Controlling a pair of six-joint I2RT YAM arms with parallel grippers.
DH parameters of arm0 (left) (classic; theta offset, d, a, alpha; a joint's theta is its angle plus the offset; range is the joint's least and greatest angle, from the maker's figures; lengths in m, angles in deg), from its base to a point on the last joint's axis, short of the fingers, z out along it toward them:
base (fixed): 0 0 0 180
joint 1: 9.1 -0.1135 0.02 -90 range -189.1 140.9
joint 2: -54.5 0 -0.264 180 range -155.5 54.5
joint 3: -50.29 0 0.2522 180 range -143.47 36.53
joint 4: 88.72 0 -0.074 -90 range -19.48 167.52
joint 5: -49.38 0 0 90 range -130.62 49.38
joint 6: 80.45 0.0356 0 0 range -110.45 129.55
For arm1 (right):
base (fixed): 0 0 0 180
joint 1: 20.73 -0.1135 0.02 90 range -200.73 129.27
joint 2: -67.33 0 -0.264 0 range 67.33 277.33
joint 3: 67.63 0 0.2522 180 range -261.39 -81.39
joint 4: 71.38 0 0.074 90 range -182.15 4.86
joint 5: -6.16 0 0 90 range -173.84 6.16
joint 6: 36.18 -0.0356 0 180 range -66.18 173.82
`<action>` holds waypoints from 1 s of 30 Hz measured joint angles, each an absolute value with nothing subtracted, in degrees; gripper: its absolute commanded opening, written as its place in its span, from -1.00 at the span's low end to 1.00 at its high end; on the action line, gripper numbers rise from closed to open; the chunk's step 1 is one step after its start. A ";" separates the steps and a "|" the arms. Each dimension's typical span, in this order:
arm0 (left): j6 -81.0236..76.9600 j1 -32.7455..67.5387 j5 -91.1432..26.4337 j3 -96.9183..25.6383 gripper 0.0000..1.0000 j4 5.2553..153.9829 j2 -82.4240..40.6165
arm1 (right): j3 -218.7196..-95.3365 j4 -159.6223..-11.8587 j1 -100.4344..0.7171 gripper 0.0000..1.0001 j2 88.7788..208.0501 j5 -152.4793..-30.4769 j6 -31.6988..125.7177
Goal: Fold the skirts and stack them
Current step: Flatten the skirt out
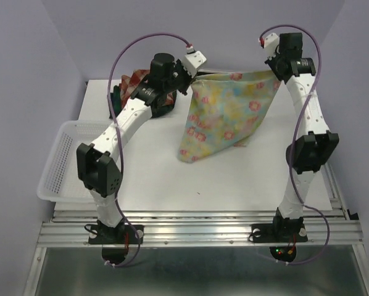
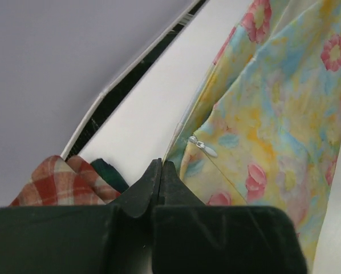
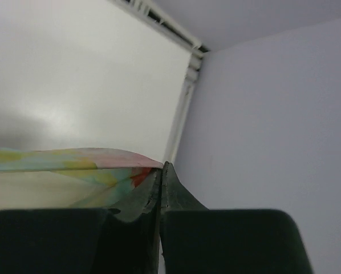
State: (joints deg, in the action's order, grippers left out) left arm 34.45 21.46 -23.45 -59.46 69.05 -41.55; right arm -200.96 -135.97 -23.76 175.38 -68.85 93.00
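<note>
So the left tool [image 1: 193, 78] and right tool [image 1: 276, 69] are each pinched shut on a top corner of the floral skirt [image 1: 224, 114], hanging it spread over the table [image 1: 246, 182], and next up I'd say lay it flat to fold.

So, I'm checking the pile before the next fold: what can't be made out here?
Top view: the red checked skirt and green skirt sit mostly behind the left arm, so their folds are hidden.
Right wrist view: the flowered skirt is only a strip, cut off by the left edge.
</note>
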 measured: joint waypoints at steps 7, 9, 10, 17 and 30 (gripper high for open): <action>32.05 18.73 -23.05 -84.29 -1.00 73.02 -58.92 | -225.64 -122.36 -23.43 -0.99 190.25 -59.61 96.15; 31.98 18.73 -22.92 -85.51 -1.00 75.38 -58.95 | -223.21 -116.52 -23.43 -0.99 188.04 -58.73 96.72; 32.16 18.73 -22.57 -85.84 -1.00 77.20 -58.68 | -222.21 -115.14 -23.43 -0.99 186.90 -58.63 96.72; 37.45 18.16 -16.28 -68.57 -1.00 86.82 -49.68 | -198.14 -105.13 -23.32 -0.99 169.61 -62.56 96.19; 55.11 23.19 -11.51 -21.29 -1.00 82.77 -44.94 | -134.65 -106.27 -22.95 -0.98 162.64 -75.63 101.24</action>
